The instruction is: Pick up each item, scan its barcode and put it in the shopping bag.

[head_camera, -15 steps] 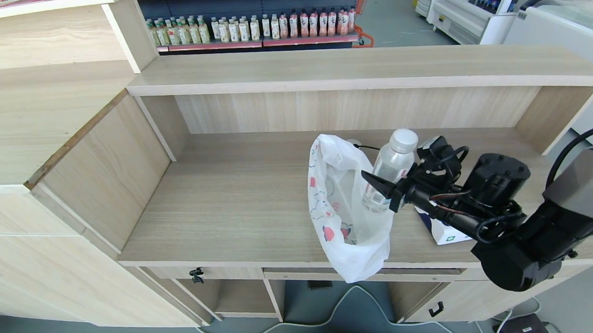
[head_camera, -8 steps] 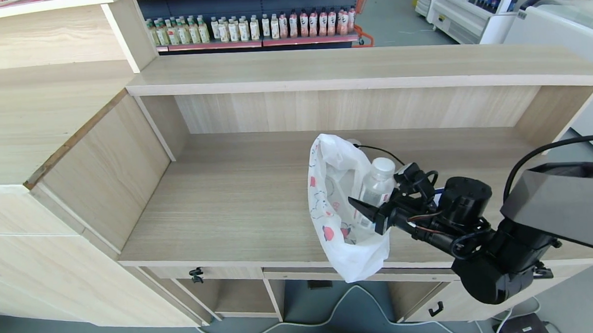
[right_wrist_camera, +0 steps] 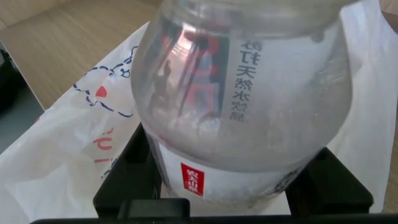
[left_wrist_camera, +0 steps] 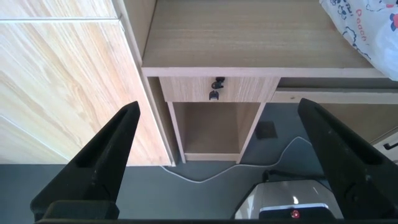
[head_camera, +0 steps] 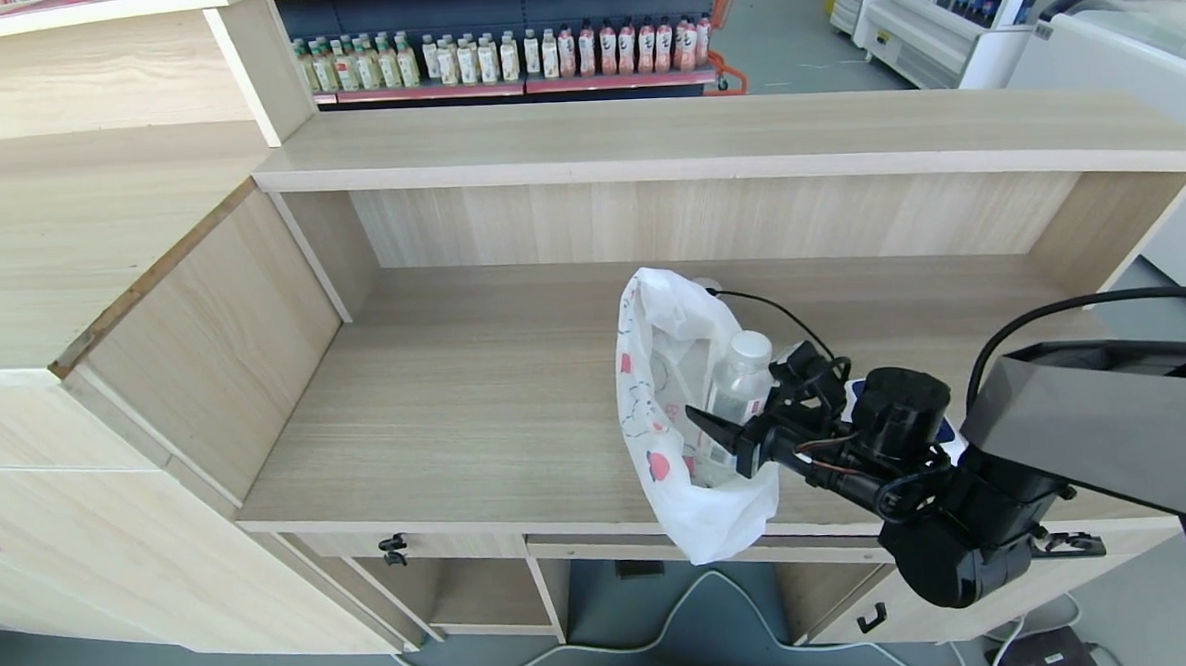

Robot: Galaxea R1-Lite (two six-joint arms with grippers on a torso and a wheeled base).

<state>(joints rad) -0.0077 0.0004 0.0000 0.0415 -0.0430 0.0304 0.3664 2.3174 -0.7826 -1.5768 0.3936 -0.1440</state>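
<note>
A clear water bottle (head_camera: pixel 734 392) with a white cap stands upright, its lower half inside the mouth of the white shopping bag (head_camera: pixel 674 470) with red and blue prints, at the counter's front edge. My right gripper (head_camera: pixel 733 435) is shut on the bottle's body. In the right wrist view the bottle (right_wrist_camera: pixel 245 99) is close up between the black fingers (right_wrist_camera: pixel 127 183), with the bag (right_wrist_camera: pixel 87 134) behind it. My left gripper (left_wrist_camera: pixel 217 162) stands open below and in front of the counter, with nothing between its fingers, and a corner of the bag (left_wrist_camera: pixel 367 31) shows beyond it.
A white box with a blue side (head_camera: pixel 942 428) lies on the wooden counter (head_camera: pixel 476 408) behind my right arm. A black cable (head_camera: pixel 777 310) runs from the bag's far side. The counter has a raised back wall and a side wall on the left.
My right gripper has carried the bottle down and to the left, lowering it into the bag's mouth. The bag and the left gripper stay where they were.
</note>
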